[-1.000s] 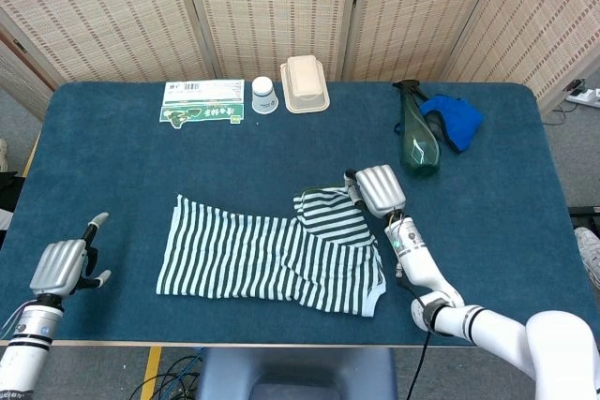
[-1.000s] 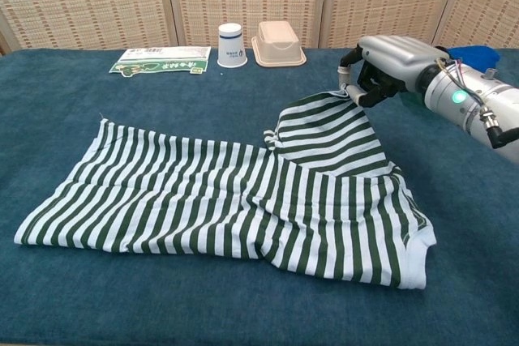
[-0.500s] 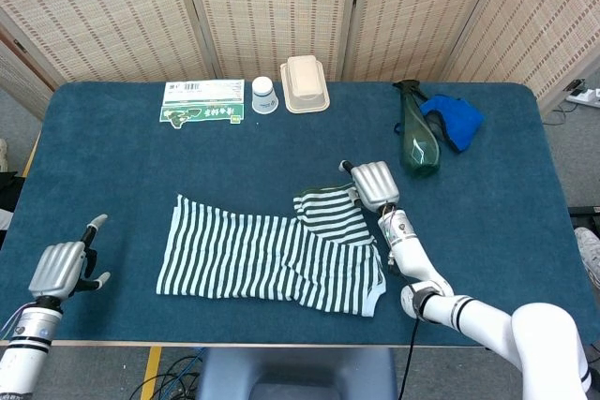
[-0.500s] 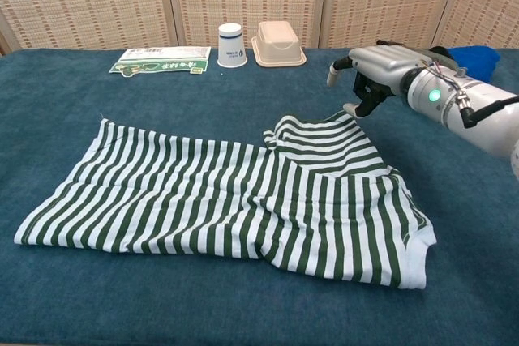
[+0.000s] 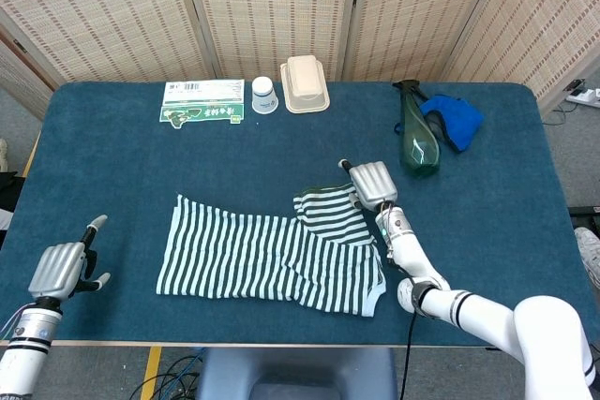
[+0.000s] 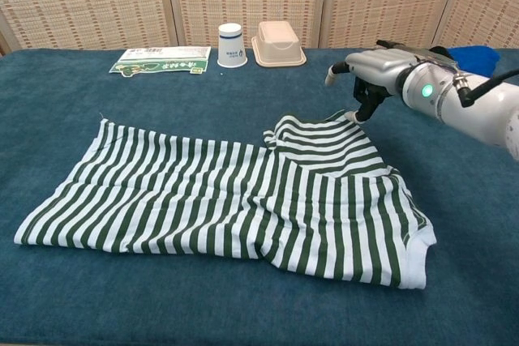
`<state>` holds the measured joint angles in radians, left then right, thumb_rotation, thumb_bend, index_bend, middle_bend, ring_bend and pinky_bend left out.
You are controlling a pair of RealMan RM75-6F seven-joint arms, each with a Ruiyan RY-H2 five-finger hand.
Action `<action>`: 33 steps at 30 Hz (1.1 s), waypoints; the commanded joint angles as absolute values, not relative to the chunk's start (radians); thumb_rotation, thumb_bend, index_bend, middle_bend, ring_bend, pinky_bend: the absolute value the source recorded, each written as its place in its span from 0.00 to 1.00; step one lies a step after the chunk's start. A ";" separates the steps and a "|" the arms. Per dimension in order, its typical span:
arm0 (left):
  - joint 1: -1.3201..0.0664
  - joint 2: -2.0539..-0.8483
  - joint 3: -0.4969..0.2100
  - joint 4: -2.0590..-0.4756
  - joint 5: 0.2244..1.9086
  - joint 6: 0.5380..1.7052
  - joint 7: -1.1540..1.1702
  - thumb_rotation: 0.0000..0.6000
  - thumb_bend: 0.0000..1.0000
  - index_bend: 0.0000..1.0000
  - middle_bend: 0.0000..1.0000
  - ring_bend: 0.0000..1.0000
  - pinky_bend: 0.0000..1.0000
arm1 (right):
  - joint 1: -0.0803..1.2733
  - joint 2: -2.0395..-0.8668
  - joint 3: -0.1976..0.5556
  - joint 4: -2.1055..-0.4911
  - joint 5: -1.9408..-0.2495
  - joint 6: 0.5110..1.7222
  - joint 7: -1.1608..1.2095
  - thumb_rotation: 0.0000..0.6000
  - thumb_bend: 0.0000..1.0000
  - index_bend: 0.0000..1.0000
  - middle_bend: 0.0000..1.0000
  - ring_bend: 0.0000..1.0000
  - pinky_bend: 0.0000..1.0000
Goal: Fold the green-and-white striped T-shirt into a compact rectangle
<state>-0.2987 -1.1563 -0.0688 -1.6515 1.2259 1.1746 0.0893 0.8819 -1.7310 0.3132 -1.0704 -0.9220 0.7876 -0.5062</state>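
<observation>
Green bottle [image 5: 417, 136] — beside blue cloth [image 5: 457, 120]

Plenty of bare blue table [image 5: 112, 161] left of and behind the striped T-shirt [image 5: 272, 255], so a hand can sweep in there no problem. Far edge is cluttered though: flat packet [image 5: 202, 101], paper cup [image 5: 265, 95], beige container [image 5: 305, 82]. A green bottle [image 5: 416, 138] and blue cloth [image 5: 455, 120] sit just behind the right hand [image 5: 373, 184].

Both arms are showing glossy white rounded shells, the silver-grey ribbed right hand [image 6: 372, 70] is glowing green at its wrist, and the matching left hand [image 5: 62, 267] is wearing white fingertips.
</observation>
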 commanded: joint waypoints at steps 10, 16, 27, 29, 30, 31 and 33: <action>-0.295 -1.161 -0.065 -1.639 1.221 1.164 0.083 1.00 0.25 0.00 0.84 0.83 0.93 | 0.965 -1.776 0.281 -1.019 -0.725 0.737 -0.672 1.00 0.36 0.24 0.89 0.97 1.00; -0.294 -1.164 -0.065 -1.627 1.216 1.157 0.077 1.00 0.25 0.00 0.84 0.82 0.93 | 0.993 -1.795 0.271 -0.988 -0.672 0.723 -0.701 1.00 0.37 0.25 0.89 0.97 1.00; -0.293 -1.171 -0.064 -1.617 1.216 1.149 0.072 1.00 0.25 0.00 0.84 0.83 0.93 | 1.018 -1.821 0.252 -0.945 -0.636 0.716 -0.710 1.00 0.37 0.35 0.90 0.97 1.00; -0.293 -1.170 -0.063 -1.617 1.216 1.147 0.072 1.00 0.25 0.00 0.84 0.83 0.93 | 1.019 -1.824 0.249 -0.939 -0.633 0.715 -0.708 1.00 0.38 0.36 0.90 0.97 1.00; -0.293 -1.170 -0.064 -1.617 1.216 1.147 0.072 1.00 0.25 0.00 0.84 0.83 0.93 | 1.019 -1.825 0.248 -0.936 -0.632 0.714 -0.707 1.00 0.38 0.37 0.90 0.97 1.00; -0.293 -1.170 -0.064 -1.617 1.215 1.147 0.072 1.00 0.25 0.00 0.84 0.83 0.93 | 1.020 -1.826 0.248 -0.932 -0.630 0.714 -0.705 1.00 0.38 0.37 0.90 0.97 1.00; -0.292 -1.170 -0.064 -1.617 1.215 1.147 0.071 1.00 0.25 0.00 0.84 0.82 0.93 | 1.021 -1.827 0.247 -0.928 -0.628 0.712 -0.702 1.00 0.38 0.37 0.90 0.97 1.00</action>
<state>-0.2919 -1.1694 -0.0642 -1.6164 1.2151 1.1469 0.0708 1.0209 -1.8271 0.2474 -0.9279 -0.6289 0.7124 -0.7021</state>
